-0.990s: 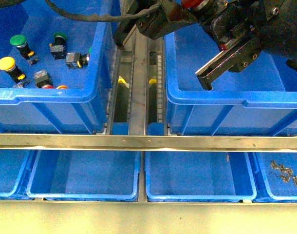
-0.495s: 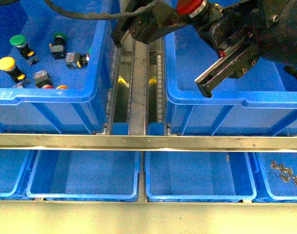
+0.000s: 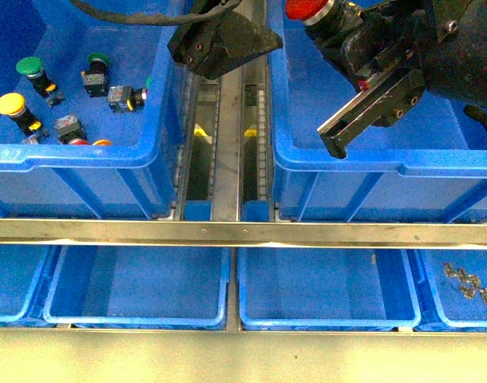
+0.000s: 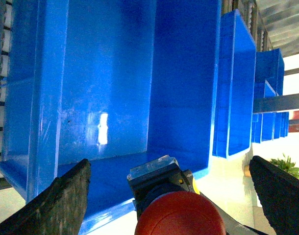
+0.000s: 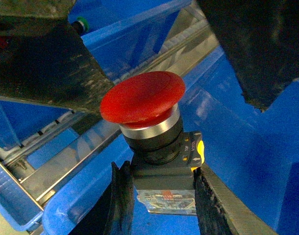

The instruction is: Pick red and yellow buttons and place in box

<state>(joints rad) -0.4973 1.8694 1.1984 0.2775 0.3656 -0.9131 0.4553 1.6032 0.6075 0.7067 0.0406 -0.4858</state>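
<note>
My right gripper (image 3: 354,54) is shut on a red button (image 3: 308,9) and holds it over the large blue box (image 3: 387,171) at the right. In the right wrist view its fingers (image 5: 121,200) clamp the button's grey block below the black body, above the box's wall (image 5: 247,161). My left gripper (image 3: 219,36) is open and empty over the gap between the crates. Its wrist view shows the red button (image 4: 179,215) between its wide-open jaws, with the box (image 4: 110,98) beyond. A yellow button (image 3: 10,104) and a part-hidden red button (image 3: 78,142) lie in the left crate (image 3: 68,163).
Green-capped switches (image 3: 29,67) (image 3: 97,60) and other switches lie in the left crate. Conveyor rails (image 3: 227,144) run between the crates. A metal bar (image 3: 243,233) crosses in front. Shallow blue trays (image 3: 140,287) sit below; one holds small metal parts (image 3: 467,283).
My left gripper has moved left, away from the right gripper. The red button in the right gripper has come a little further into view.
</note>
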